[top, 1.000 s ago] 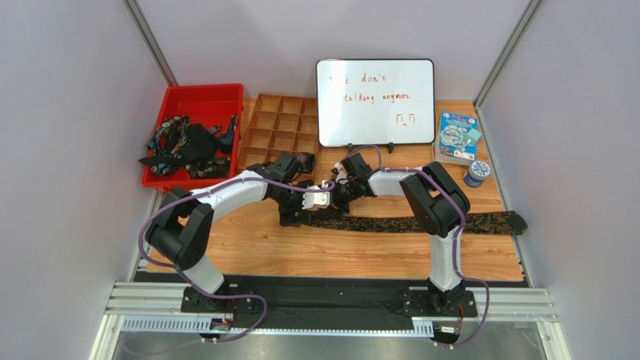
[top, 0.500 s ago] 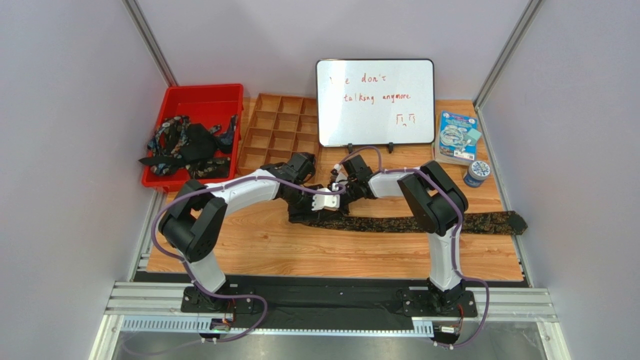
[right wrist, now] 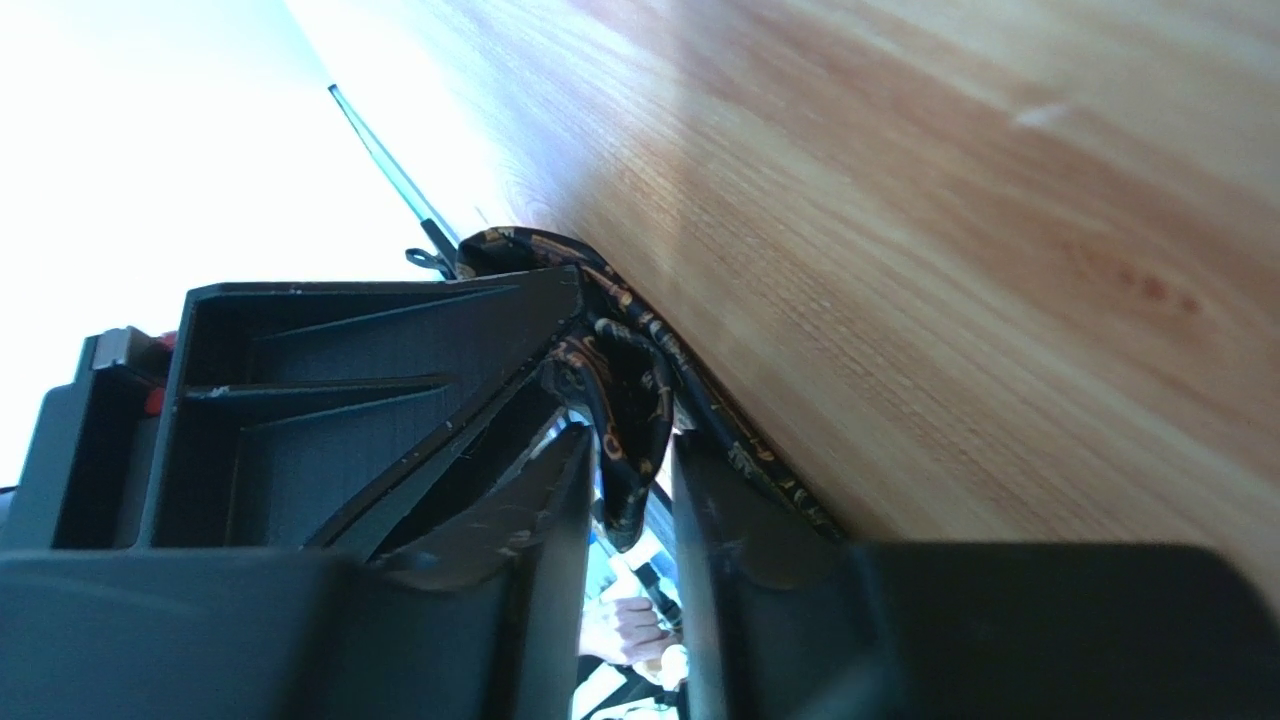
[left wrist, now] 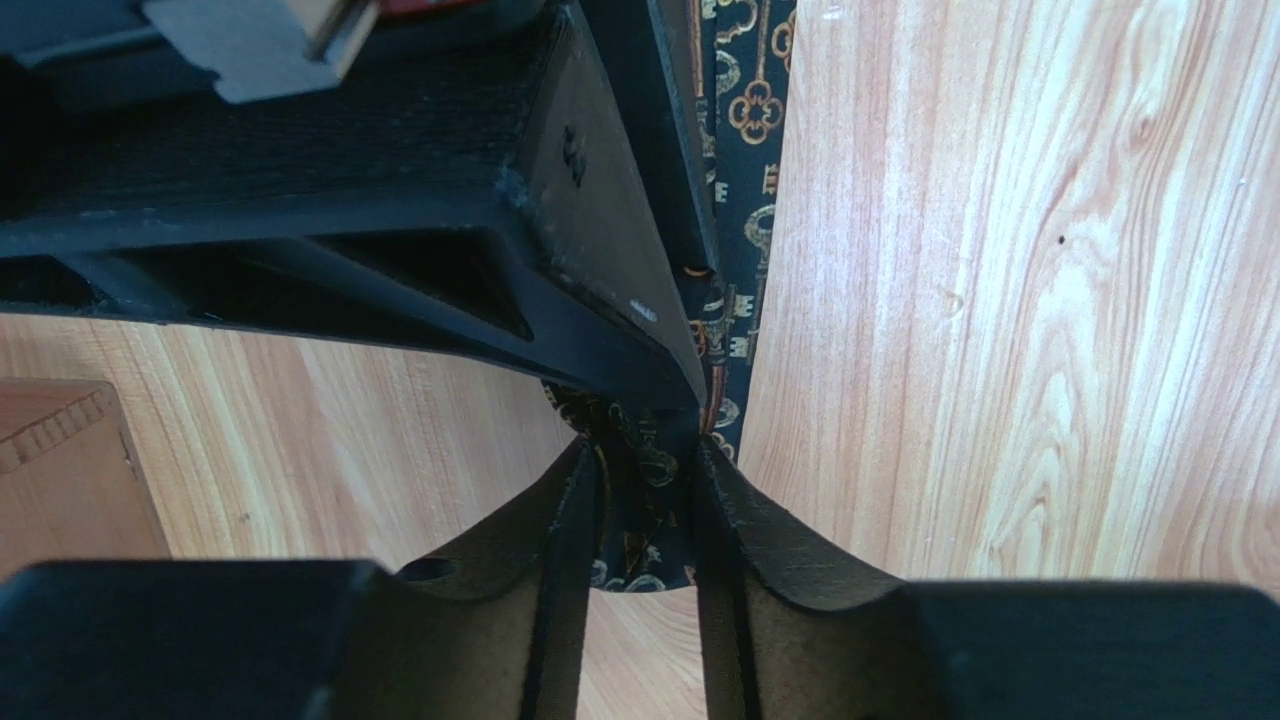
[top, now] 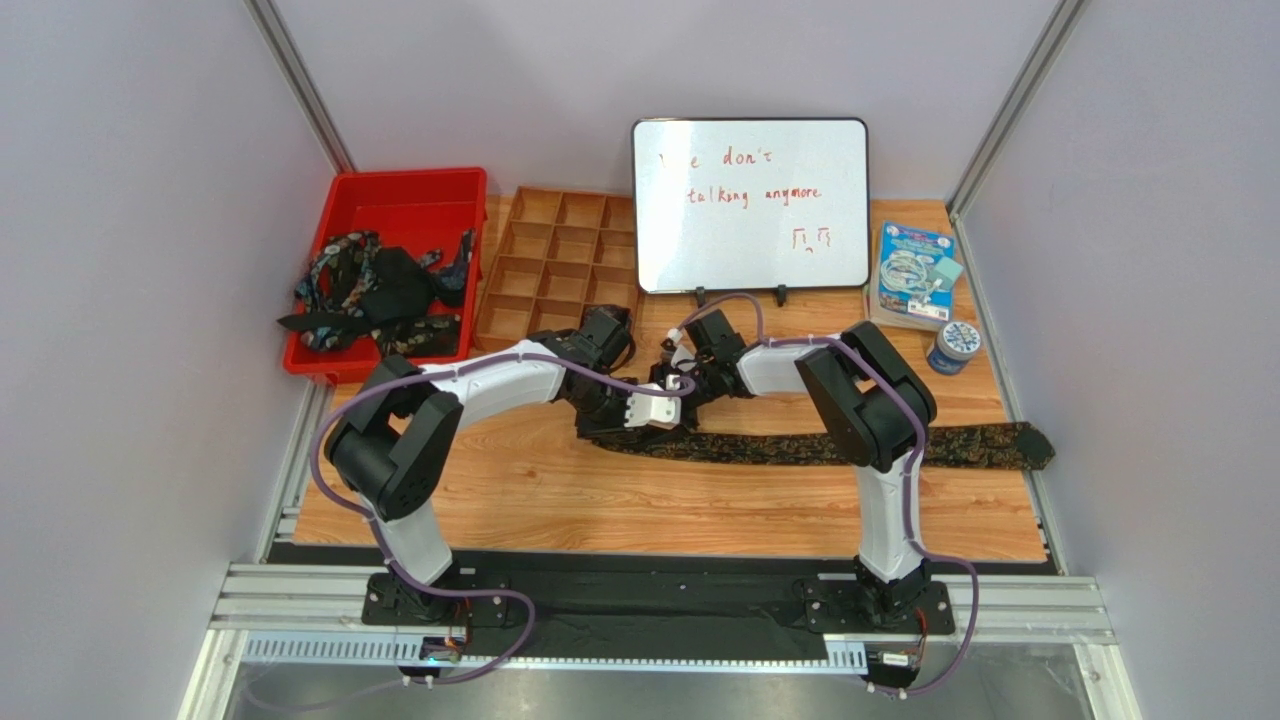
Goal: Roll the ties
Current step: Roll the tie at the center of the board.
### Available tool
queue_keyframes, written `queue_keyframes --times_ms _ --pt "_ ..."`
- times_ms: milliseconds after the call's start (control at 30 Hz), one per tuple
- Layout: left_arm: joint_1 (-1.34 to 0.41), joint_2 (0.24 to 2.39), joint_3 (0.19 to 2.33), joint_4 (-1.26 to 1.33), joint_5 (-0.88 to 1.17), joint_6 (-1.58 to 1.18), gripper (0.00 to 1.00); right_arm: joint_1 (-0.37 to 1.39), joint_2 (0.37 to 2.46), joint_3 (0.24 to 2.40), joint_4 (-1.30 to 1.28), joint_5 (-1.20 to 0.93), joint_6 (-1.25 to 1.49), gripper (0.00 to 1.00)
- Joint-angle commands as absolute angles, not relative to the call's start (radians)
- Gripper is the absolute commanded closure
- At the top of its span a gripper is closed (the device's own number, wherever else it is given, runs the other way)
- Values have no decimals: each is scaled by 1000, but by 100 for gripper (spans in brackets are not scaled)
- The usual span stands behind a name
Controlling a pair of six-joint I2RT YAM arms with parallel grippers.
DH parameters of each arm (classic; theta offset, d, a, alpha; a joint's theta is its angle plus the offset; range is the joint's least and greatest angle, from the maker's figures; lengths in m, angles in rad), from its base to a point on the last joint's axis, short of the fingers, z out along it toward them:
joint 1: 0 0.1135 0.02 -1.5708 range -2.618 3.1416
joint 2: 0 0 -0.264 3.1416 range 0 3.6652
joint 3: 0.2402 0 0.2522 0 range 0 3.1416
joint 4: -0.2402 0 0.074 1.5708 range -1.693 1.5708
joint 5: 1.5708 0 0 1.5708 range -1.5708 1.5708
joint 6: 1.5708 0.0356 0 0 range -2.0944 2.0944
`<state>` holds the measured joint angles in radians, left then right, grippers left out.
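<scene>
One dark tie (top: 842, 446) with a gold pattern lies along the wooden table, its left end bunched up between my two grippers. My left gripper (top: 663, 405) meets my right gripper (top: 669, 378) there, tip to tip. In the left wrist view the left gripper (left wrist: 643, 450) is closing on a fold of the tie (left wrist: 744, 105), fabric filling the gap. In the right wrist view the right gripper (right wrist: 631, 450) stands open. A fold of the tie (right wrist: 706, 405) hangs loose between its fingers with light on both sides.
A red bin (top: 394, 195) at the back left holds several tangled ties (top: 368, 285). Beside it sits a wooden compartment tray (top: 556, 263). A whiteboard (top: 751, 203) stands behind the grippers. A blue box (top: 917, 273) and a small jar (top: 953, 347) are at the back right.
My left gripper slid right toward the right gripper and partly closed its jaws around the tie's fold. The right gripper's jaws have opened off the fabric.
</scene>
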<state>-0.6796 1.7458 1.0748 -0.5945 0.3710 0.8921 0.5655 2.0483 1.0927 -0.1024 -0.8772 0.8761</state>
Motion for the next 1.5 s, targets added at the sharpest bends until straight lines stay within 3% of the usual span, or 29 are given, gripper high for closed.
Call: queue_keyframes --times_ms 0,100,167,267,767,800,833,967,1100,1300,1467 --pt "-686 1744 1069 -603 356 922 67 560 2006 1103 -142 -874 871 61" --pt "-687 1741 1066 -601 356 922 68 558 1997 1120 -198 -851 854 45" --pt "-690 1741 1065 -598 356 920 68 558 1996 1132 -213 -844 851 22" --pt "-692 1740 1062 -597 356 919 68 558 1987 1138 -229 -831 857 19" --pt "-693 1707 1042 -566 373 905 71 551 1985 1150 -192 -877 920 46" --pt "-693 1704 1042 -565 373 905 72 551 1983 1149 -181 -879 920 50" --pt "-693 1703 1040 -565 374 905 72 551 1982 1147 -179 -877 920 60" --pt "-693 1689 1042 -561 377 890 71 551 1982 1144 -178 -874 911 74" --pt "-692 1661 1045 -564 397 870 62 549 1996 1137 -184 -882 887 100" --pt "-692 1626 1063 -565 463 844 38 543 1994 1112 -181 -890 848 100" --pt "-692 1678 1098 -568 439 842 36 537 1993 1094 -121 -908 847 100"
